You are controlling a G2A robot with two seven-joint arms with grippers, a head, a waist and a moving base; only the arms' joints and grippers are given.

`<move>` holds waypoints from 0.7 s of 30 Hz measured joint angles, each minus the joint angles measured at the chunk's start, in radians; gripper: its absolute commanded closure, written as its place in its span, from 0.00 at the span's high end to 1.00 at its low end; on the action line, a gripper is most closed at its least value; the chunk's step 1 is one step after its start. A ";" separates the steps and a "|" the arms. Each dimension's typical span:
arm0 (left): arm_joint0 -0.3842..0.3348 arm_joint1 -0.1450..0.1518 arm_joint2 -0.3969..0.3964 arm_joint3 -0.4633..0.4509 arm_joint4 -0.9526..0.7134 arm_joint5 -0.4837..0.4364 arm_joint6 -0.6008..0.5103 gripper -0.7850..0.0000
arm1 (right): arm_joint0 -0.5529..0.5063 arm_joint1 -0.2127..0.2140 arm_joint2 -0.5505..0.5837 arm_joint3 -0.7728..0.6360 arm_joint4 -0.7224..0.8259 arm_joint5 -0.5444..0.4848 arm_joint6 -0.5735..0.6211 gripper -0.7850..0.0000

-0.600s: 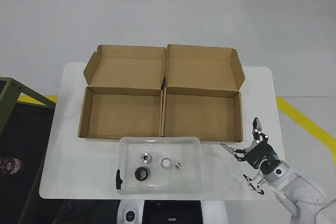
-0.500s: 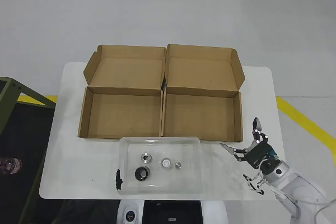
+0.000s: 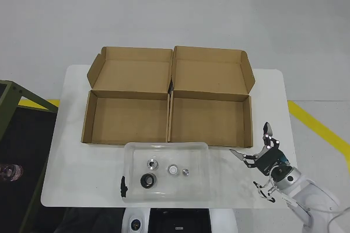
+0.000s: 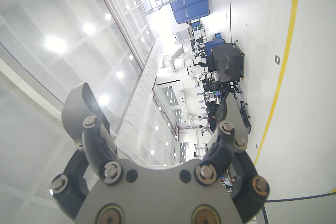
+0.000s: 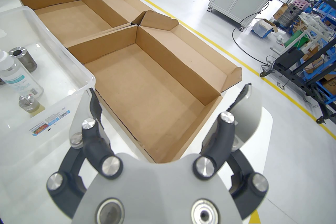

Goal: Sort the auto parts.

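Cardboard boxes sit open side by side on the white desk (image 3: 268, 87), the left box (image 3: 128, 119) touching the right box (image 3: 209, 121). Just in front of them the clear tub (image 3: 205, 175) holds the parts: a black ring (image 3: 147, 181), a metal sleeve (image 3: 153, 163), a white-capped bottle (image 3: 173, 170) and a small metal plug (image 3: 185, 172). My right claw (image 3: 249, 138) hovers near the desk's front right corner, right of the tub, fingers spread apart and empty, while my left claw (image 4: 155, 97), also spread and empty, points up at the hall ceiling (image 4: 52, 12).
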 measured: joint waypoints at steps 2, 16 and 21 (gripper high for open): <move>0.000 0.000 0.000 0.000 0.000 0.000 0.000 1.00 | 0.000 0.000 0.000 0.000 0.000 0.000 0.000 1.00; 0.000 0.000 0.000 0.000 0.000 0.000 0.000 1.00 | 0.000 0.000 0.000 0.000 0.000 0.000 0.000 1.00; 0.000 0.000 0.000 0.000 0.000 0.000 0.000 1.00 | 0.008 0.001 -0.014 0.000 0.008 -0.015 0.019 1.00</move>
